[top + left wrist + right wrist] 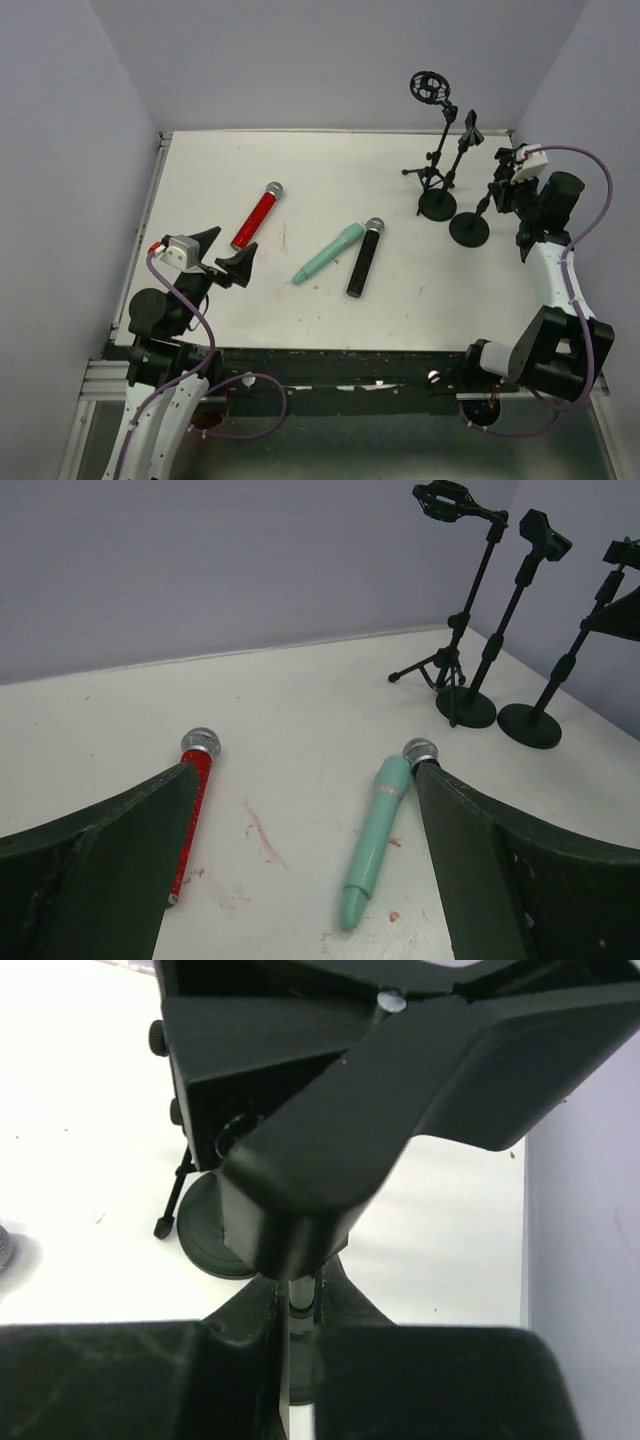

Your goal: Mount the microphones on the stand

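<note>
Microphones, three of them, lay flat on the white bench [330, 165], all in its middle and left part. The red microphone [257, 216] had its long axis running from 7 to 1 o'clock in the top view, silver head toward 1. The mint-green microphone [328, 253] slanted more, with its thicker end toward 2 o'clock. The black microphone [365, 258] lay just beside it, mesh head toward 1 o'clock and close to the green one's thick end.

The left hand [237, 242] was well above the bench with its fingers [100, 870] spread wide. The red microphone's tail lay well below its fingertips, while the green and black ones were off toward 3 o'clock. In the left wrist view one finger hid most of the black one.

Over at 2 o'clock on the bench stood a tripod stand [431, 175], a round-based stand [437, 205] and a second round-based stand [469, 229], all upright. The right hand [295, 1305] was pressed together on the stem of the second round-based stand, well apart from the microphones.
</note>
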Controlling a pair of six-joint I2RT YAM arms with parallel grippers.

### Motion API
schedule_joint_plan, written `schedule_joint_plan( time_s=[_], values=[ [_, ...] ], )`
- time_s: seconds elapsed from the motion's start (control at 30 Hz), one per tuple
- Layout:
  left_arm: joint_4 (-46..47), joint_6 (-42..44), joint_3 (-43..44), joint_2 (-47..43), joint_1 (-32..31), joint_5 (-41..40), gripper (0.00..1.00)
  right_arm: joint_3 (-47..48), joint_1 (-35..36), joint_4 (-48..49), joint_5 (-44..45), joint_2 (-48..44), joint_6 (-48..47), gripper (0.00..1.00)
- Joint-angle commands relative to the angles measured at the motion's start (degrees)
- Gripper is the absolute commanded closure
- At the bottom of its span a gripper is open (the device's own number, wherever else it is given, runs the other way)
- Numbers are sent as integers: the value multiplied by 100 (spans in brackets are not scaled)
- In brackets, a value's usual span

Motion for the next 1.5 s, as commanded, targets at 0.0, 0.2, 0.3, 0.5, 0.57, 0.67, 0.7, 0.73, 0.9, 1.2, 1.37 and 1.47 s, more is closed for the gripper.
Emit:
schedule_joint_plan(
  time_s=[0.0,0.2,0.3,0.5,0.57,0.67,0.7,0.73,0.9,1.2,1.37,1.47],
  values=[
    [97,77,-54,27,-26,156,2,-46,-23,13,-291,-57,-207,95],
    [88,77,-45,53,-26,165,1,244,-14,-1155,-1607,-365,-462,99],
    [97,86,-37,106,-26,191,2,358,-14,-1823,-2380,-541,-567,99],
    [115,77,-28,211,-26,235,2,552,21,-2906,-3322,-752,-1147,98],
    [132,60,-28,255,-26,261,1,622,135,-3099,-3568,-769,-1297,98],
    [132,33,-28,317,-26,305,2,614,389,-3135,-3771,-752,-1402,98],
    [132,25,-28,352,-26,323,2,596,469,-3118,-3781,-735,-1420,98],
    [150,16,-19,370,-26,358,2,570,591,-3100,-3763,-726,-1429,98],
    [387,-159,-54,484,-26,866,1,438,1049,-2942,-3684,-769,-1403,96],
    [1555,-1223,-370,976,-271,1914,2,165,1287,-4531,-4027,-1112,-3343,63],
    [1811,-1180,-458,1239,-982,1563,4,306,1287,-4875,-3781,-1156,-3390,37],
    [2038,-1066,-493,1520,-1509,1177,5,367,1296,-4770,-3430,-1112,-3144,27]
  ],
)
